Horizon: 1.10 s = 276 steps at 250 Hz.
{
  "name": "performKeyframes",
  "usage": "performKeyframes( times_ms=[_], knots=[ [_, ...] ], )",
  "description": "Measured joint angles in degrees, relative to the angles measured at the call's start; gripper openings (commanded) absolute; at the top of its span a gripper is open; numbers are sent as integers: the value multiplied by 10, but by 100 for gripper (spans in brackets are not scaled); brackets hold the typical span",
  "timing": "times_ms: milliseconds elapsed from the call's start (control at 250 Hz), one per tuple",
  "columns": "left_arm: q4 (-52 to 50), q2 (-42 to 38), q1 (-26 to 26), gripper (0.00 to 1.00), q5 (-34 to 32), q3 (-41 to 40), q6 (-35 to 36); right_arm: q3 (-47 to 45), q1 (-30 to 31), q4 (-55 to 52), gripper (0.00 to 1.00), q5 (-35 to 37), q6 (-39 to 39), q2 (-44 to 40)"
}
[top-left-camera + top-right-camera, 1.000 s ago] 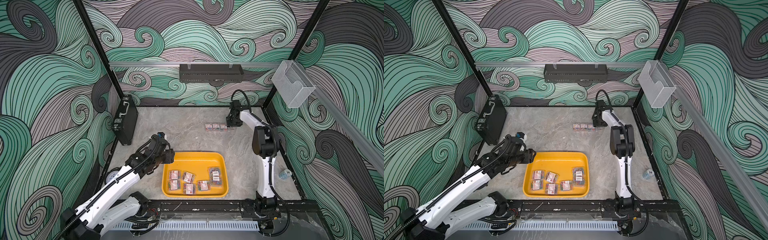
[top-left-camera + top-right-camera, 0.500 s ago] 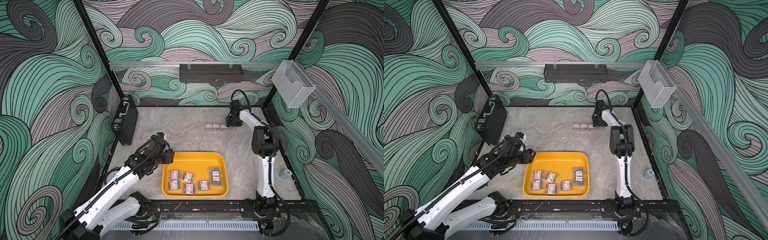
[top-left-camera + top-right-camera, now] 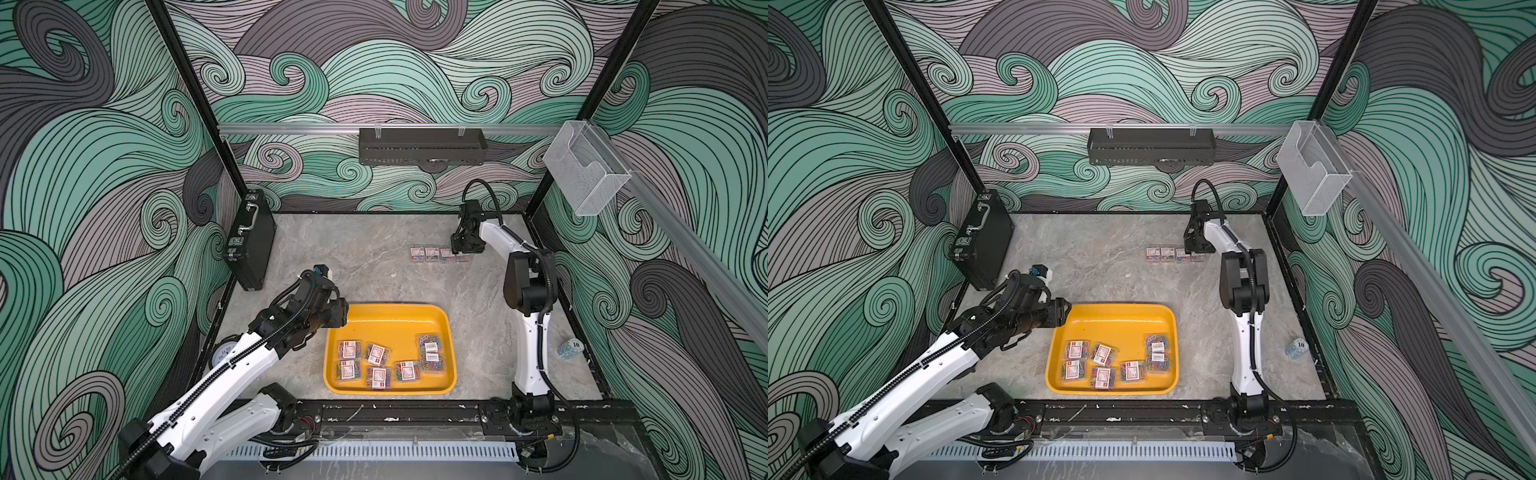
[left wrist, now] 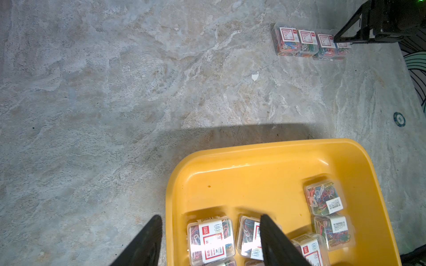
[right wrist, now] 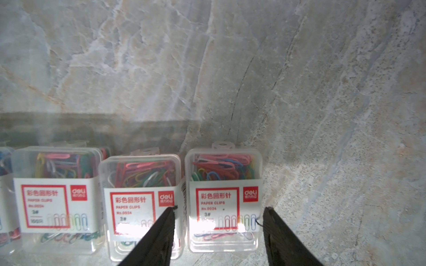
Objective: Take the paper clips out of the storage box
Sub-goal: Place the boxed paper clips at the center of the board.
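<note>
The yellow storage box (image 3: 390, 320) (image 3: 1113, 320) (image 4: 265, 175) sits at the front middle, with several small clear boxes of paper clips (image 3: 376, 355) (image 3: 1102, 355) lying in it. Several more stand in a row (image 3: 432, 253) (image 3: 1167, 252) (image 4: 306, 41) on the table at the far right. My right gripper (image 3: 461, 250) (image 5: 220, 208) is open just over that row's end box (image 5: 223, 200). Its fingers straddle the box with a small gap on each side. My left gripper (image 3: 343, 311) (image 4: 209, 216) is open and empty above the storage box's left rim.
A black briefcase (image 3: 249, 241) leans at the far left. A clear holder (image 3: 586, 174) hangs on the right wall and a black rack (image 3: 422, 145) on the back wall. A blue-white chip (image 3: 569, 348) lies at the right, and a small clock (image 3: 224, 353) sits under my left arm.
My right gripper's jaws have spread apart off the end box of the row, which stays on the table. The left arm has hardly moved.
</note>
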Motion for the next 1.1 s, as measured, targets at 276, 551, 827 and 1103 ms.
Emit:
performKeyframes(
  times_ms=[276,551,827,1103],
  knots=[
    [0,0,0,66,8,0,4,-1,-2,0,61,-11,0,-1],
    [3,0,0,67,22,0,7,-45,-3,0,61,-11,0,-60],
    [15,17,0,67,34,0,10,-111,1,17,61,-10,0,-154],
    [27,28,-14,67,54,-14,-3,-176,28,37,61,-7,2,-205]
  ],
)
